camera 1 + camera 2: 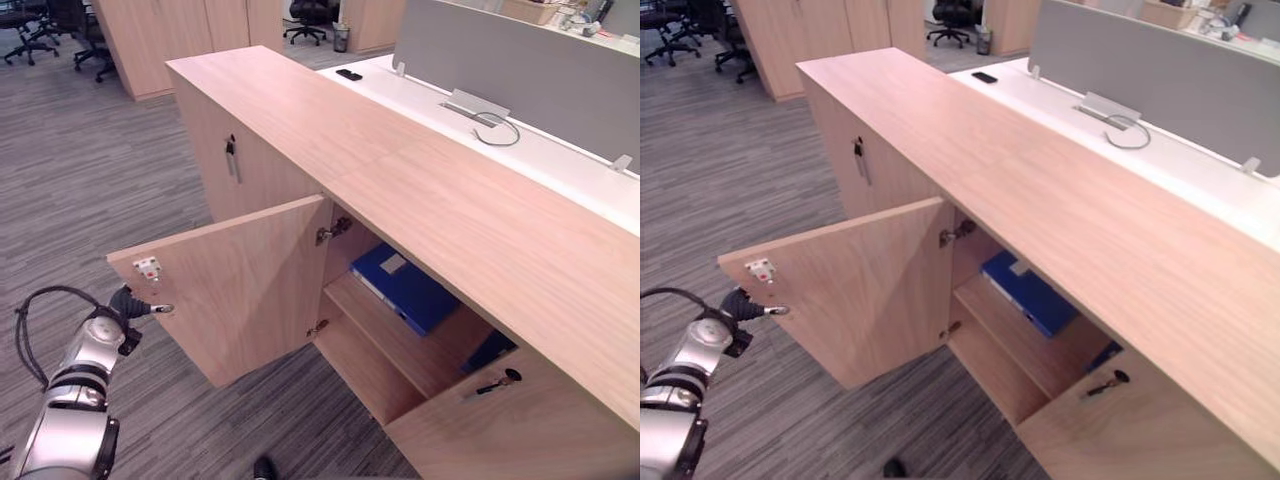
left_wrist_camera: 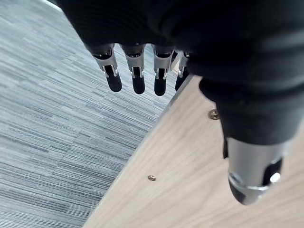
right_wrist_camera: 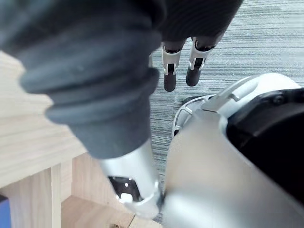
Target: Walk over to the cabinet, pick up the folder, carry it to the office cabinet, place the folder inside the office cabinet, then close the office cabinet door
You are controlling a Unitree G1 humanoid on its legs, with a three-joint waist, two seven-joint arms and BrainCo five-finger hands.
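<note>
The blue folder [image 1: 405,290] lies flat on the middle shelf inside the light-wood office cabinet [image 1: 400,170]. The cabinet door [image 1: 240,290] stands swung wide open towards me. My left hand [image 1: 130,303] is at the door's outer edge, open. In the left wrist view its straight fingers [image 2: 137,71] reach past the edge over the carpet, and the thumb [image 2: 251,175] lies against the door's face [image 2: 190,190]. My right hand [image 3: 133,185] is open and hangs low by the cabinet's bottom, its fingers [image 3: 171,71] pointing at the carpet.
The neighbouring doors are shut, with a key [image 1: 497,383] in the right one and another [image 1: 231,150] in the left. A second blue item [image 1: 490,350] shows deeper on the shelf. A white desk with a grey divider [image 1: 520,60] stands behind the cabinet. Office chairs [image 1: 60,30] are far left.
</note>
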